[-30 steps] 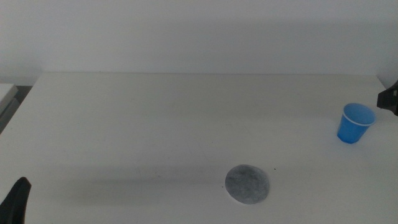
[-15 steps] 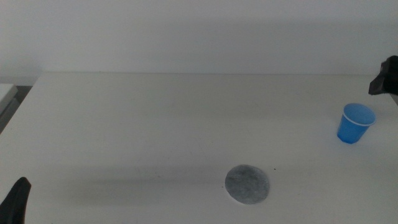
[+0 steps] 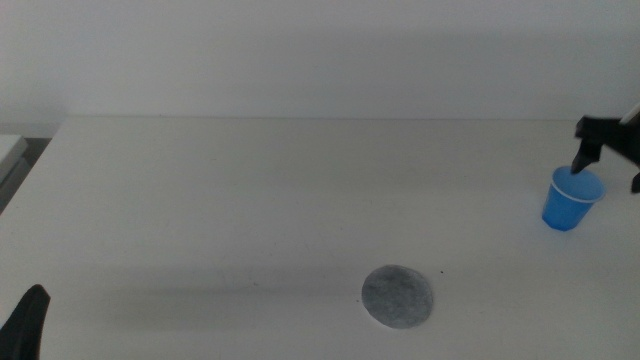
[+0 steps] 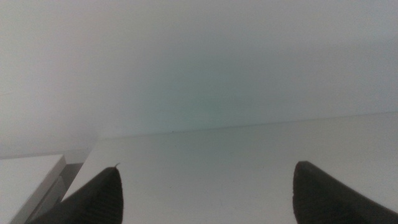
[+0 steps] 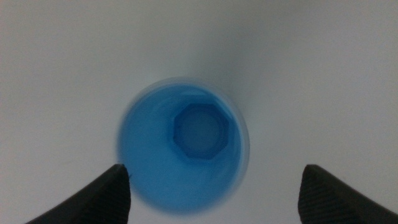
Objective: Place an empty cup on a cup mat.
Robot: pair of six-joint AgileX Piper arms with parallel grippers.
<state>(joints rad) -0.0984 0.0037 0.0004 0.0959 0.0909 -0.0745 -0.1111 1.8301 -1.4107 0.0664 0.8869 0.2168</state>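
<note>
The blue cup (image 3: 572, 200) stands upright at the table's far right. It looks empty in the right wrist view (image 5: 185, 144), which looks straight down into it. My right gripper (image 3: 608, 165) hovers just above the cup, jaws open; in its own view (image 5: 214, 167) the jaws stand wide on either side of the cup, apart from it. The speckled grey cup mat (image 3: 398, 296) lies flat near the front middle, well to the left of the cup. My left gripper (image 3: 30, 320) waits at the bottom left corner; its own view (image 4: 208, 167) shows the jaws open and empty.
The white table (image 3: 250, 200) meets a pale wall at the back. A lighter surface edge (image 3: 10, 150) shows beyond the table's left side. The cup stands close to the table's right edge.
My right gripper has come in from the right edge and moved left to hover over the cup. The cup, the mat and the left gripper have not moved.
</note>
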